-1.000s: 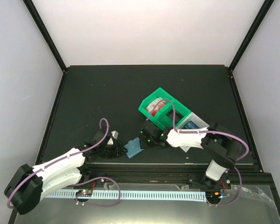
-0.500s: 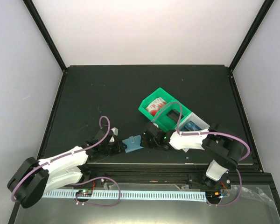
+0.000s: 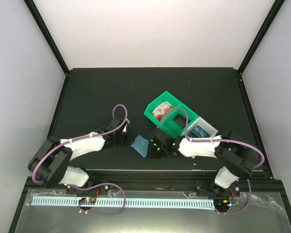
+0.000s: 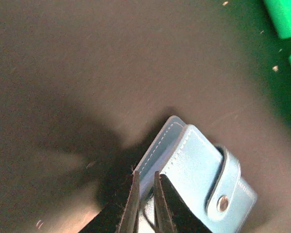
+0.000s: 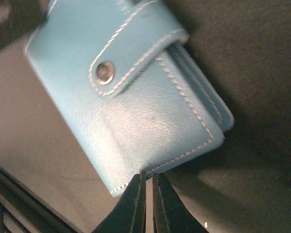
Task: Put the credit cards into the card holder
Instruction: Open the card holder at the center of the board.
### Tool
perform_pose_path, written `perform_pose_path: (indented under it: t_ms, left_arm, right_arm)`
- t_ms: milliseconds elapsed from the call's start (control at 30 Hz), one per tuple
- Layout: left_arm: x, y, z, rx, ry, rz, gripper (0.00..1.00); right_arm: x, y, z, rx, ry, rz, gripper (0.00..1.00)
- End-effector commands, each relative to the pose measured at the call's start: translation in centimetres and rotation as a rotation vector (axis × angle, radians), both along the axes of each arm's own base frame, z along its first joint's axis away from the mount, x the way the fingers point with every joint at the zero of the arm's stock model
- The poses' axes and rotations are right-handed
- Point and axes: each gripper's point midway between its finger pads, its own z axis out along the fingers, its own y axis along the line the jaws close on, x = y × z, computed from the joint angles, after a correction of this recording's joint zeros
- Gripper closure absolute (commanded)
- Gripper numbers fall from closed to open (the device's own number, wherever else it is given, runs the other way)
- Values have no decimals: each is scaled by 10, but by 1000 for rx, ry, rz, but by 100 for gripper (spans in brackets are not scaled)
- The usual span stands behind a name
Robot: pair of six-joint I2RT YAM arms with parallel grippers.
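Right wrist view shows your right pincer (image 5: 145,182) clenched on the edge of the card holder (image 5: 126,97). Your left pincer (image 4: 146,189) pinches its other side, near the front of the counter (image 3: 87,97). Its snap tab (image 5: 136,53) is shut, so pop it open next. The blue credit cards (image 3: 199,131) seem to lie in the white bin (image 3: 211,128) behind.

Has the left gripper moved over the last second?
Yes: the left gripper has moved away from the black table's near edge, toward the green plastic bin.

Left gripper (image 4: 146,174) advanced; closed on card holder (image 4: 194,160) (now tilted).
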Motion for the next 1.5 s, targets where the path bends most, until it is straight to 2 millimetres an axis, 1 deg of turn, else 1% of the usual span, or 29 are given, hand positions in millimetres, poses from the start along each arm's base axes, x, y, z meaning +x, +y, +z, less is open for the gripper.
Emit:
perform_pose_path:
  t_ms: [0,33,67,100,167,233,300,333,367,400,533,600,667,733,833,900,1067,1167,1300,1400,1467]
  left_arm:
    - [24,-33,26,-78,-65,-109,89]
    - [26,-32,27,-68,-69,-109,88]
    - [27,-30,29,-58,-70,-105,88]
    - [29,-28,32,-43,-78,-107,87]
    - [27,-22,36,-19,-80,-101,84]
    - [23,-15,41,-7,-88,-90,78]
    - [19,-8,45,-2,-99,-66,68]
    - [16,-4,42,4,-87,-54,64]
    - [15,-2,47,-10,-100,-38,60]
    - [12,0,46,-17,-94,-25,57]
    - [-1,6,37,-59,-55,30,54]
    - [-5,11,30,-71,-45,60,54]
    - [-7,15,22,-74,-28,82,54]
    - [-8,16,18,-86,-17,86,54]
    - [-9,15,16,-103,-7,82,54]
    - [-9,14,16,-114,-7,78,53]
    - [-12,10,14,-155,3,73,52]
    - [-14,7,13,-183,12,68,51]
    - [-18,4,9,-218,31,71,50]
    - [-21,-1,6,-255,49,72,49]
    - [-21,-5,4,-283,60,73,49]
  right_arm:
    - [1,17,26,39,-73,111,90]
    - [8,12,30,10,-105,93,89]
    - [10,7,34,-15,-120,88,86]
    - [17,-1,37,-59,-159,66,83]
    - [24,-11,48,-115,-217,73,79]
    - [30,-17,57,-174,-279,115,73]
    - [37,-19,60,-245,-335,179,67]
    - [41,-18,60,-278,-354,208,63]
    - [43,-16,59,-304,-370,249,61]
    - [45,-12,57,-326,-380,290,59]
    - [51,-2,39,-396,-382,395,55]
    - [52,3,30,-406,-373,426,54]
    - [50,10,27,-392,-363,452,53]
    - [48,18,24,-368,-350,475,53]
    - [49,22,16,-366,-336,473,52]
    - [50,21,8,-383,-326,462,51]
    - [58,10,-9,-456,-314,390,51]
    - [61,7,-15,-471,-310,338,53]
    - [62,9,-16,-419,-296,261,60]
    - [59,13,-20,-365,-258,213,64]
    - [53,17,-25,-307,-203,193,66]
